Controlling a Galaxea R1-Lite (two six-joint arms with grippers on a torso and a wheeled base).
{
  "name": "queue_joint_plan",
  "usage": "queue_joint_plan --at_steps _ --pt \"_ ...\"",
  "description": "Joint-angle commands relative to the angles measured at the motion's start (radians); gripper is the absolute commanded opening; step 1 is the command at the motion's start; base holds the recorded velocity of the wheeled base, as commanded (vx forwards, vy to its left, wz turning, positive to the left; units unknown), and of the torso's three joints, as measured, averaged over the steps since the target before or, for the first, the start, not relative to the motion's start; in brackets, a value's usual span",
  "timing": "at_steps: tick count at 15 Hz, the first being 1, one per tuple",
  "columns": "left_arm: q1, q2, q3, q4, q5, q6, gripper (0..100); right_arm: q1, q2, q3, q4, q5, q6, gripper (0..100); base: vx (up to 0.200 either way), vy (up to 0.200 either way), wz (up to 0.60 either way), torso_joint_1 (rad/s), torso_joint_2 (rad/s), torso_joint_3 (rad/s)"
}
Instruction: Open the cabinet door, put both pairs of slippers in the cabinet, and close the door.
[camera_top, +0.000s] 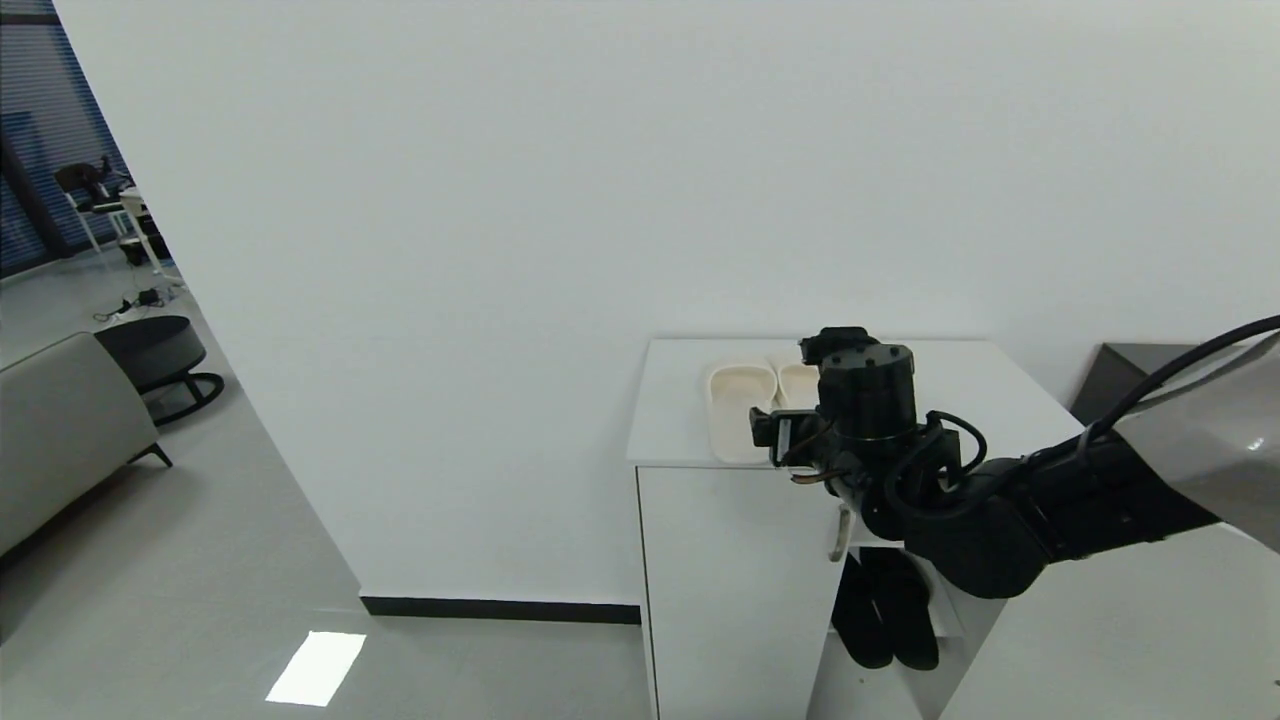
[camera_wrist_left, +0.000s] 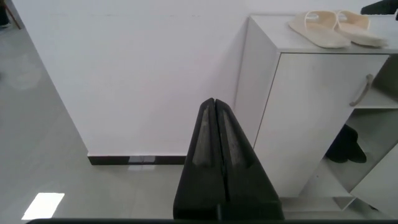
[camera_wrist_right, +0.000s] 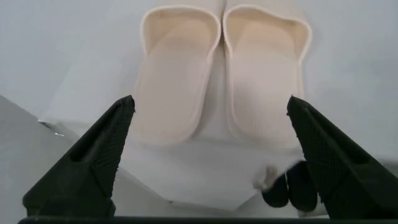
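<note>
A pair of cream slippers lies side by side on top of the white cabinet. My right gripper stands wide open just in front of their heels, above the cabinet's front edge; in the head view the right wrist covers part of the pair. The cabinet's right door is open, and a pair of black slippers stands inside on the lower shelf. The left door with its handle is closed. My left gripper is shut and empty, off to the cabinet's left, well above the floor.
A white wall rises behind the cabinet, with a black skirting at the floor. A grey sofa and a round dark table stand far left. The grey floor left of the cabinet is open.
</note>
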Motion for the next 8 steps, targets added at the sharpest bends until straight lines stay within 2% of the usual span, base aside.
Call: queue_joint_plan --at_steps 1,5,8 --pt "0.0 0.001 0.0 -0.001 0.0 0.0 0 -0.023 0.038 -0.002 0.001 0.01 0.0 100 0.2 0.0 0.0 0.007 0.0 0.007" --pt "0.0 0.001 0.0 0.0 0.0 0.0 0 -0.03 0.09 -0.047 0.004 0.023 -0.023 100 0.2 0.0 0.0 0.015 0.0 -0.001" --pt "0.0 0.001 0.0 0.0 0.0 -0.002 0 -0.034 0.144 -0.107 0.015 0.023 -0.04 100 0.0 0.0 0.0 0.0 0.0 0.0"
